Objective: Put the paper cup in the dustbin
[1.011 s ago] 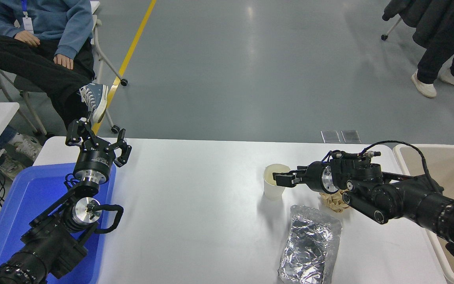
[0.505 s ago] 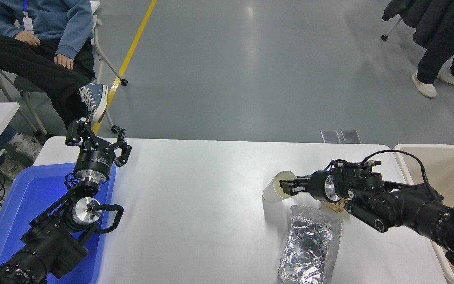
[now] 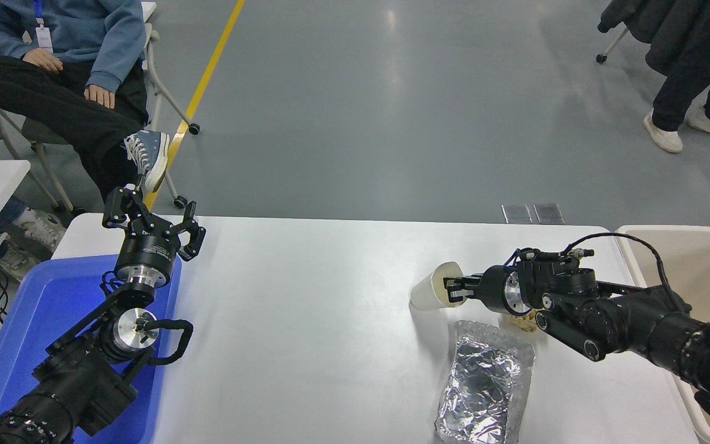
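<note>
The white paper cup [image 3: 428, 293] is tipped far over on the table right of centre, base to the left and mouth to the right. My right gripper [image 3: 455, 290] reaches in from the right and is shut on the cup's rim, one finger inside the mouth. The beige dustbin [image 3: 669, 230] stands at the table's right end, behind and to the right of my right arm. My left gripper [image 3: 151, 219] is open and parked at the lower left over the blue tray.
A crumpled foil container [image 3: 484, 382] lies just in front of the cup. A brown paper wad [image 3: 521, 322] is mostly hidden under my right wrist. A blue tray [image 3: 28, 308] sits at the left edge. A person sits at the far left, another stands at the far right.
The cup stood upright with my right gripper at its rim; it has tipped over towards the gripper, mouth now facing right. The left arm has not moved.
</note>
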### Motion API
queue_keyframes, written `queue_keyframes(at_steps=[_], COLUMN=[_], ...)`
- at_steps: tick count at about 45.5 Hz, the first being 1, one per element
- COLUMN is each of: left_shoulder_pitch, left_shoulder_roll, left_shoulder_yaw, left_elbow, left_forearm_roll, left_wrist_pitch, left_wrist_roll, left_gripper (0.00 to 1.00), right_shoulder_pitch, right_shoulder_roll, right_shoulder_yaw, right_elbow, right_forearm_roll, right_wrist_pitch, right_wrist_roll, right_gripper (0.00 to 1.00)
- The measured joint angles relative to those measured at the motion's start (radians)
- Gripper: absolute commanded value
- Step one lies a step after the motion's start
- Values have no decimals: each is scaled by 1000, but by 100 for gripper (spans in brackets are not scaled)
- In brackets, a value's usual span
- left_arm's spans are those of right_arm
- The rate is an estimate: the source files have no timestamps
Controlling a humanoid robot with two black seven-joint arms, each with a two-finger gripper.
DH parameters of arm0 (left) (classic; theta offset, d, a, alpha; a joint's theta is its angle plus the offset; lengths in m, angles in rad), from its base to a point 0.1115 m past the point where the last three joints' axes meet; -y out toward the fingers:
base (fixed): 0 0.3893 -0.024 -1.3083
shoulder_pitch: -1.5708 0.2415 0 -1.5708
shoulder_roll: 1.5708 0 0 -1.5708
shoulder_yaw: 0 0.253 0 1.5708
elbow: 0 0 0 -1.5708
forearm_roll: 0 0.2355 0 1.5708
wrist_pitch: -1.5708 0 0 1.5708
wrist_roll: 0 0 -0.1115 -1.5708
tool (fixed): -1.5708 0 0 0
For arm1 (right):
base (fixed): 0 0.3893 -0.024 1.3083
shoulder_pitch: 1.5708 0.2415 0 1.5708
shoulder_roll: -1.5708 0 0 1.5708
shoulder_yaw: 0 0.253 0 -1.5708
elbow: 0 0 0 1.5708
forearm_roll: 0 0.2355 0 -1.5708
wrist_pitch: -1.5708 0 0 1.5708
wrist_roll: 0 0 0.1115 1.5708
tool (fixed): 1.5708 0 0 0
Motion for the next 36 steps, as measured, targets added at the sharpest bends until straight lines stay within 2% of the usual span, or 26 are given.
queue_keyframes(at_steps=[16,36], left_shoulder_pitch=[0,0], left_shoulder_roll=[0,0], left_shoulder_yaw=[0,0], left_elbow=[0,0], left_forearm_roll=[0,0], left_wrist_pitch=[0,0], left_wrist_roll=[0,0], left_gripper=[100,100], right_shoulder_pitch=[90,354], right_shoulder_roll=[-71,-322], right_shoulder_yaw=[19,21], right_elbow=[158,423], right_forearm_roll=[177,534], right_wrist_pitch=[38,178], right_wrist_roll=[-11,-85], right_gripper=[0,0])
